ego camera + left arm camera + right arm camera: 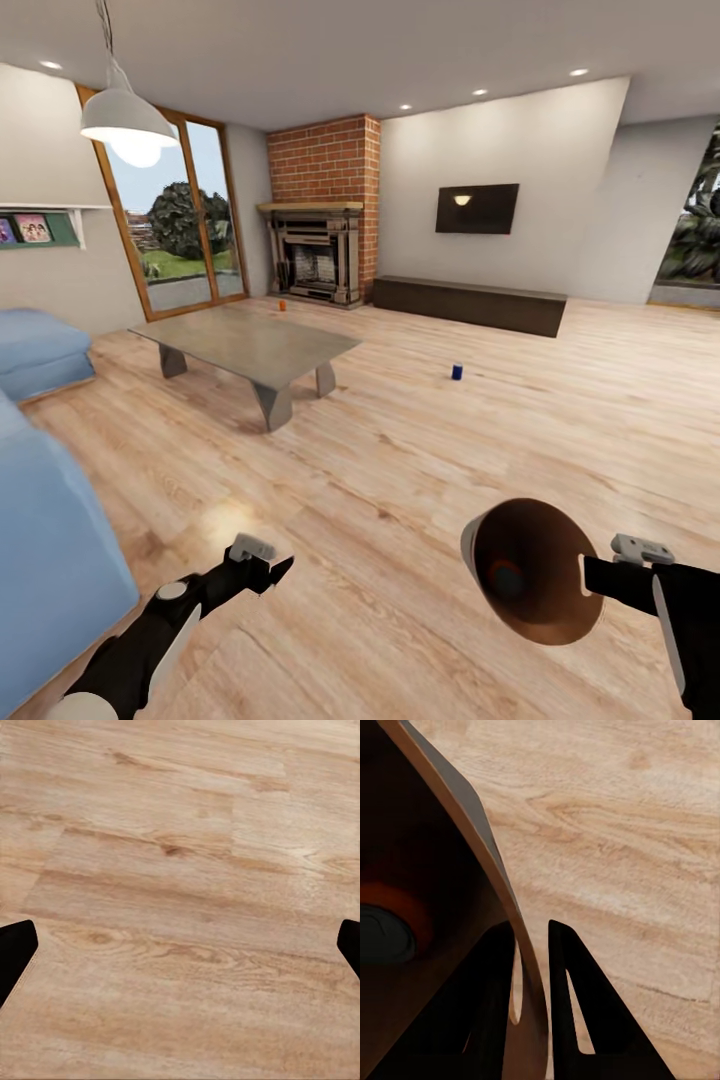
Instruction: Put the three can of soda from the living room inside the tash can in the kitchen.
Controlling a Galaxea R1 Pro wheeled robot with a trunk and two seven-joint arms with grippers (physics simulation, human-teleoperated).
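Observation:
My right gripper [592, 578] is shut on the rim of the tash can [478, 545], a grey bin held on its side above the floor with its coppery inside facing me. One orange can of soda [505, 578] lies in its bottom. The right wrist view shows my right gripper [531, 952] with the bin wall [442, 840] pinched between its fingers and the orange can [390, 916] deep inside. A dark blue can [457, 372] stands on the plank floor ahead. Another orange can [282, 305] stands near the fireplace. My left gripper [268, 568] [180, 945] hangs open over bare floor.
A low grey coffee table [250, 345] stands ahead on the left, and a blue sofa [45, 560] runs along the left edge. At the back are the brick fireplace [318, 250], a dark bench [470, 302] and a wall television [477, 208].

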